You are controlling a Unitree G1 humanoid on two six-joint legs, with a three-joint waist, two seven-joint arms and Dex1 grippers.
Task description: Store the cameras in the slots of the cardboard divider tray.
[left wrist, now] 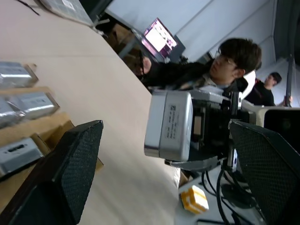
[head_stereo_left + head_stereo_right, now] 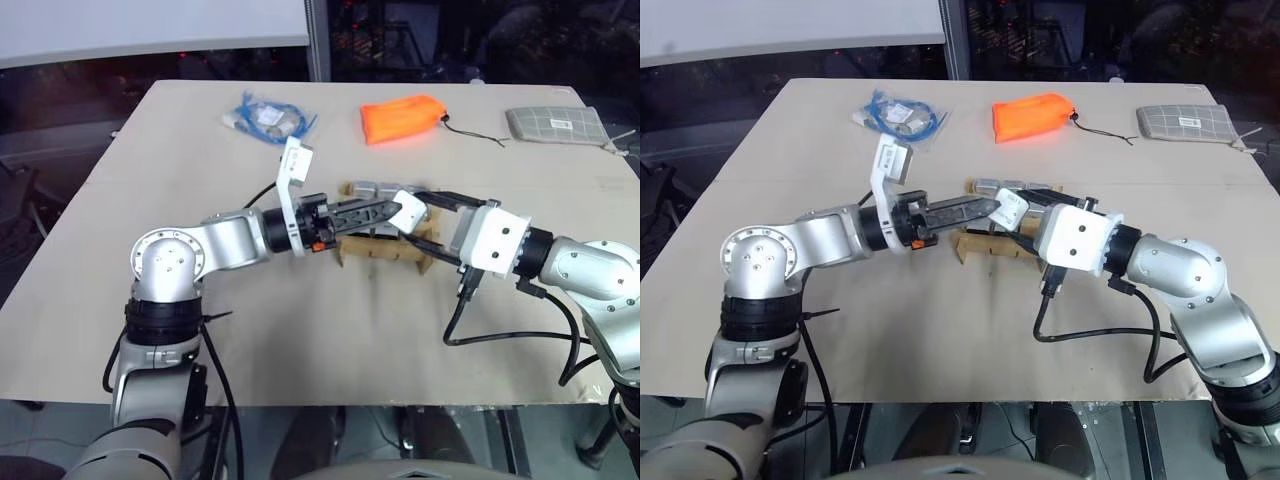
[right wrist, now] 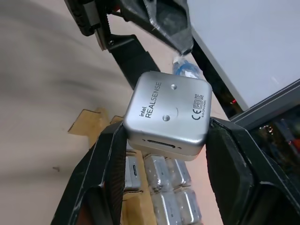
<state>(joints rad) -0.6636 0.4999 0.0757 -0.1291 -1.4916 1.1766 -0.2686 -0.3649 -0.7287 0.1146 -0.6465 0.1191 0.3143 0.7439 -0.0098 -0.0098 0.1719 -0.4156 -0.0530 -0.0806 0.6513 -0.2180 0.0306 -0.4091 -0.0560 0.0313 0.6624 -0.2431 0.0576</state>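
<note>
My right gripper point(image 2: 412, 212) is shut on a silver-grey boxy camera point(image 3: 168, 112) and holds it level above the table, just over the cardboard divider tray point(image 2: 372, 250). Several more cameras point(image 2: 362, 188) stand in the tray's far slots. My left gripper point(image 2: 385, 208) reaches in from the left, open. Its black fingers point(image 1: 79, 159) spread wide on either side of the held camera point(image 1: 168, 124), and I cannot tell whether they touch it. The tray's middle is hidden behind both grippers.
An orange fabric pouch point(image 2: 400, 117), a bag with a blue cable point(image 2: 265, 117) and a grey patterned pouch point(image 2: 555, 125) lie along the table's far side. A black cable point(image 2: 500, 338) loops on the table by my right arm. People point(image 1: 229, 61) sit beyond the table.
</note>
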